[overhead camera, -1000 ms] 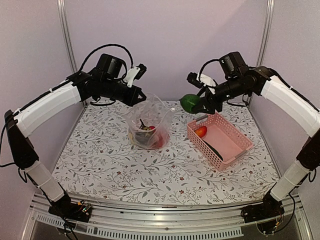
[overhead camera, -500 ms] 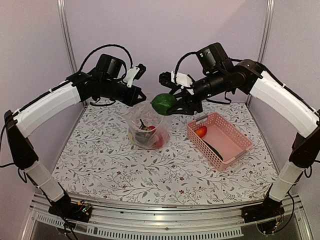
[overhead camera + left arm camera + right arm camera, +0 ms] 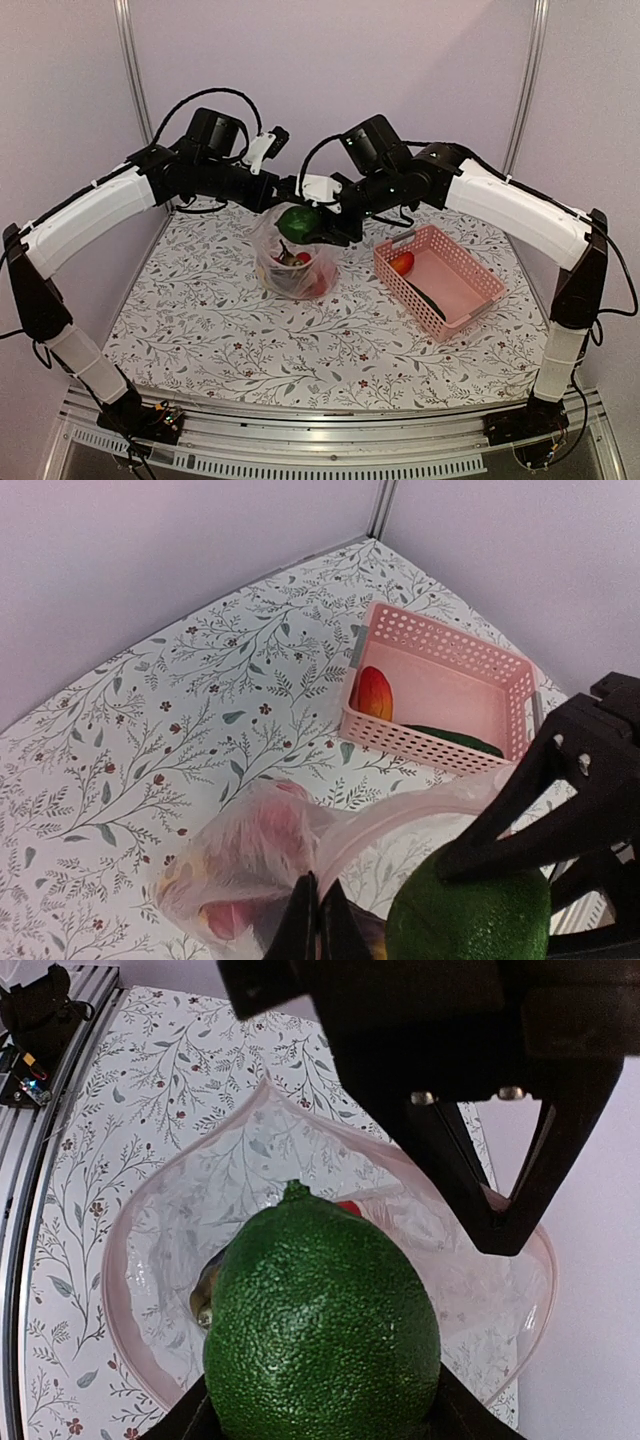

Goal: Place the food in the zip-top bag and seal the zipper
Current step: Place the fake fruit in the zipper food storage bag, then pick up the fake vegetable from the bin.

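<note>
The right gripper (image 3: 316,224) has its two dark fingers (image 3: 185,1422) closed on the sides of a round green fruit (image 3: 322,1322) with pebbled skin and a small nub on its far end; the jaws stand fairly wide because the fruit fills the gap between them. The fruit hangs directly over the open mouth of the zip-top bag (image 3: 292,268), just above the rim and not yet among the contents. The left gripper (image 3: 318,922) has its fingers pressed fully together on a fold of the bag's rim, pinching the thin plastic and holding that side of the mouth up. In the right wrist view the mouth edge, where the zipper (image 3: 118,1282) runs, spreads into a wide unsealed loop around the fruit; the strip itself is too thin to make out. Inside the bag lie several small pieces of food (image 3: 300,272), red ones and some darker ones bunched at the bottom, with one red piece showing just behind the green fruit. The bag stands on the floral-patterned table (image 3: 200,320), near the back and about midway between the arms. To its right, apart from it, sits a pink basket (image 3: 458,282), set at an angle, holding a red-orange fruit (image 3: 401,263) at its far end and a long green cucumber (image 3: 428,300) lying beside one long wall.
</note>
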Robot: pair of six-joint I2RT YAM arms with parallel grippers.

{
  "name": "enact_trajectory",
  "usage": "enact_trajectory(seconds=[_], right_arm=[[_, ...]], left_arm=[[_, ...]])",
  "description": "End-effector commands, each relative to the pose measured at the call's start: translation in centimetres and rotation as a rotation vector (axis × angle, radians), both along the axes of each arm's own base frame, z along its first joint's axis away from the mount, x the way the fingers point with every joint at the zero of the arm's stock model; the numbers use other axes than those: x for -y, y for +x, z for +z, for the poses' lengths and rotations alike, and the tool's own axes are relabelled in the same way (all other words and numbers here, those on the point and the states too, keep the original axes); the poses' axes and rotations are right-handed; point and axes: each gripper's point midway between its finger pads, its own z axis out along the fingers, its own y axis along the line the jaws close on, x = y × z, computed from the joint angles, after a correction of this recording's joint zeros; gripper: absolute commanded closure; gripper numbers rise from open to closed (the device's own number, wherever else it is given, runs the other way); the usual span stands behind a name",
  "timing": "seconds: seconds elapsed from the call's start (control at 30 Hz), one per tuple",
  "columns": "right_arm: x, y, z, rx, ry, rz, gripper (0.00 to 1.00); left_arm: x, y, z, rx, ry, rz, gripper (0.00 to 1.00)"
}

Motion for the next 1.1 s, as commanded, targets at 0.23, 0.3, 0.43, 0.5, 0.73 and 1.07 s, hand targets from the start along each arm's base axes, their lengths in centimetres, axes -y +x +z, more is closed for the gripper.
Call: enact_trajectory(seconds=[0.23,0.3,0.43,0.5,0.73,1.07], right_arm=[[0.0,0.2,2.7,0.036,0.052,-0.050,0.20],[0.2,-0.7,2.9,0.021,0.051,-0.024,0.21],[0.8,-3.9,2.6,-0.029,0.030,0.112,0.27],[1.0,-5.2,2.0,-0.038,0.013,0.158,0.30],[1.5,-5.7,0.4,-0.054,-0.030,0.158,0.37],[5.5,-6.0,0.9,-0.018,-0.051,0.075,0.37]], left_arm=[[0.0,-0.8,1.1,0.027,-0.025,-0.009,1.00],[0.0,-0.7,0.9,0.024,-0.021,-0.010,1.00],[0.1,-0.6,0.7,0.025,-0.019,-0.008,1.00],[0.1,-0.5,0.9,0.028,-0.023,-0.008,1.00],[0.1,-0.7,1.3,0.037,-0.031,-0.013,1.00],[0.0,-0.9,1.3,0.043,-0.025,-0.021,1.00]])
